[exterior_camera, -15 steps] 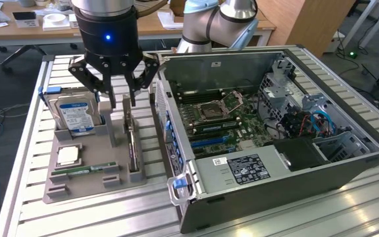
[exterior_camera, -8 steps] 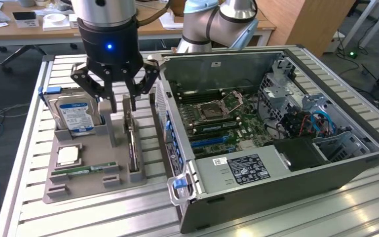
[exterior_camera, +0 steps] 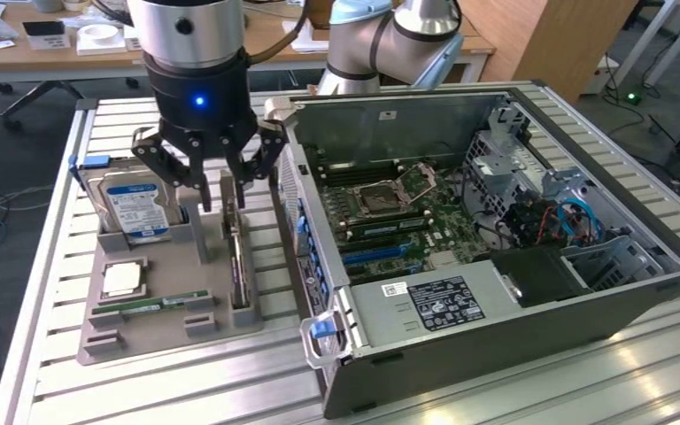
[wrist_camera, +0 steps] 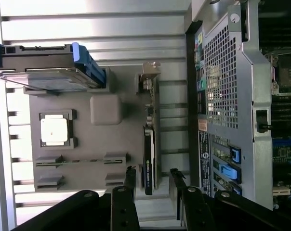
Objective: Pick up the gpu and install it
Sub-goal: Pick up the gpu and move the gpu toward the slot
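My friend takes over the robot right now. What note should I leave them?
Gripper: open, above the graphics card, a finger on each side, not gripping it.
Graphics card: standing on edge in the gray tray, beside the open computer.
Done: gripper lined up over the card.
Left: card not yet gripped, lifted or fitted in the computer.
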{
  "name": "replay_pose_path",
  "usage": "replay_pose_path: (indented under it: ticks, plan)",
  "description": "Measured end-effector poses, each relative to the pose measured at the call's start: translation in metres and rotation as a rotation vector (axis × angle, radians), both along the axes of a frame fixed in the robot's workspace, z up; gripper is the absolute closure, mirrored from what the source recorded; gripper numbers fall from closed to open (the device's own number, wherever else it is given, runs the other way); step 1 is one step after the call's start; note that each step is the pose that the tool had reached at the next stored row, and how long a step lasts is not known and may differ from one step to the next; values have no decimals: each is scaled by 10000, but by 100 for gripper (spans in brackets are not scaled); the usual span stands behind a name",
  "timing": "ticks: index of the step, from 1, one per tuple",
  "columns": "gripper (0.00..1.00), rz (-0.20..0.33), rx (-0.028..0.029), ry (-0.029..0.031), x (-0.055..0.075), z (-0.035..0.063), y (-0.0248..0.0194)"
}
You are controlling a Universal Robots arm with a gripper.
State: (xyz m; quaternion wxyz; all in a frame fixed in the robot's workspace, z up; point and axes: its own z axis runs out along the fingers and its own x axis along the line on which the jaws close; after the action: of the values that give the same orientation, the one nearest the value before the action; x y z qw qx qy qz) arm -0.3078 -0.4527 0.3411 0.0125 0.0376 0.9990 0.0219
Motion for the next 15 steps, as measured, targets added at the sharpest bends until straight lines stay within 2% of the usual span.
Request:
replay_pose_path:
  ticks: [15]
  plan:
    - [58,0,2,-1,0,-250,4]
